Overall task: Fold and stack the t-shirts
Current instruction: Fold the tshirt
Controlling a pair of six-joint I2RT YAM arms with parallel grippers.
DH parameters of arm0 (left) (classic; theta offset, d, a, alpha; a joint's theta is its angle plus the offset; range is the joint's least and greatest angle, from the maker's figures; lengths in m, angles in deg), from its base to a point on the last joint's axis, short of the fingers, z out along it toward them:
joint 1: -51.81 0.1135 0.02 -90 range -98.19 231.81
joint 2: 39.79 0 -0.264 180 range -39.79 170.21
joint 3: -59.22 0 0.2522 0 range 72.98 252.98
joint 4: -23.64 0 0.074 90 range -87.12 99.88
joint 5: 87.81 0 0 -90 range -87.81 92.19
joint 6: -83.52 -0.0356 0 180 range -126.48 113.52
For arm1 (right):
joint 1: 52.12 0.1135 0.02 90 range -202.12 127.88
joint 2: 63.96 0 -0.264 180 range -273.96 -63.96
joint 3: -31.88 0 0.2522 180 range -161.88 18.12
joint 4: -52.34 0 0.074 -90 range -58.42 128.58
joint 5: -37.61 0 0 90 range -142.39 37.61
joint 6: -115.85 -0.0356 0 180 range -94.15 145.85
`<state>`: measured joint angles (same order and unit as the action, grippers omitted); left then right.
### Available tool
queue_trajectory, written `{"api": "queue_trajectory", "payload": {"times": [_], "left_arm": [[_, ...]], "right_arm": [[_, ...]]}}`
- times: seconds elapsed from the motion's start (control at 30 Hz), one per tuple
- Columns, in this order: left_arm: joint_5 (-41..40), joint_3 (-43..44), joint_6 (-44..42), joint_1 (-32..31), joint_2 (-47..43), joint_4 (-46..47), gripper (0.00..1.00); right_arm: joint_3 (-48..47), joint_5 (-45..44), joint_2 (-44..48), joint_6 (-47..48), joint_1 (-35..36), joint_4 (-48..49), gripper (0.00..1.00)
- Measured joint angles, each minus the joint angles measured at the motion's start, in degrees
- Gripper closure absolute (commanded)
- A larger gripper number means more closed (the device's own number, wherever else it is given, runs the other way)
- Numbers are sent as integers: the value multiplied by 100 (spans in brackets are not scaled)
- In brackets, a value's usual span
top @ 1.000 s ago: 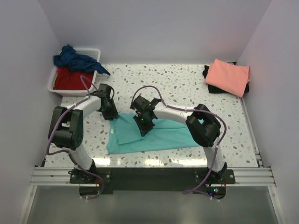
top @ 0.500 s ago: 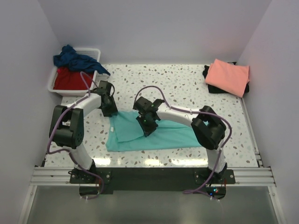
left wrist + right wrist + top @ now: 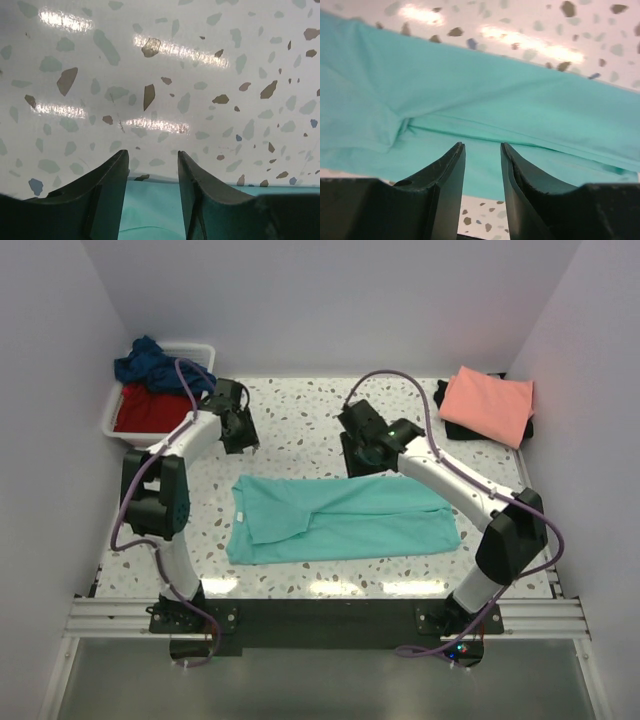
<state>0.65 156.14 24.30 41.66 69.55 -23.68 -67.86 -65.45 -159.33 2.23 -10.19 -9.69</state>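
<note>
Tub (image 3: 110,420), white plastic, beside left pincer (image 3: 150,152); folded pink shirt (image 3: 488,403) beyond right pincer (image 3: 482,145); both spread, empty, by flat teal shirt (image 3: 350,520) on glossy speckled table (image 3: 300,415).

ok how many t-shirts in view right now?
5. Teal shirt partly folded at table centre; salmon-pink shirt folded atop black shirt, far right; navy shirt draped over white tub, far left; red shirt inside. More may hide in either pile.

Turquoise t-shirt (image 3: 350,520): soft matt cloth, lying faintly creased. Table (image 3: 300,415): smooth glossy speckled top, reflecting bright light streaks. Tub (image 3: 108,422): white plastic.
</note>
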Motion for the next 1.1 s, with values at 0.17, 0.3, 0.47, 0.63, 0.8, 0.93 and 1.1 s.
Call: {"api": "queue_trajectory", "payload": {"times": [0.17,0.3,0.47,0.63,0.8,0.93,1.1], "left_arm": [[24,-299,-138,-57,-356,-249,50],[4,-879,-173,-282,-1023,-483,50],[-28,-1329,-160,-802,-1580,-671,50],[-9,-1849,-37,-1110,-1657,-678,50],[-15,-2210,20,-1121,-1637,-734,49],[-13,-2352,22,-1132,-1556,-695,49],[-17,-2393,20,-1137,-1110,-555,49]], "right_arm": [[365,-306,214,-83,-343,-37,60],[540,-385,201,-103,-293,-63,59],[555,-426,127,-129,-310,-50,59],[566,-402,-103,-186,-472,-20,59],[671,-343,-225,-223,-835,28,58],[713,-256,-267,-232,-1023,74,59],[761,-146,-354,-247,-1086,166,59]]}}
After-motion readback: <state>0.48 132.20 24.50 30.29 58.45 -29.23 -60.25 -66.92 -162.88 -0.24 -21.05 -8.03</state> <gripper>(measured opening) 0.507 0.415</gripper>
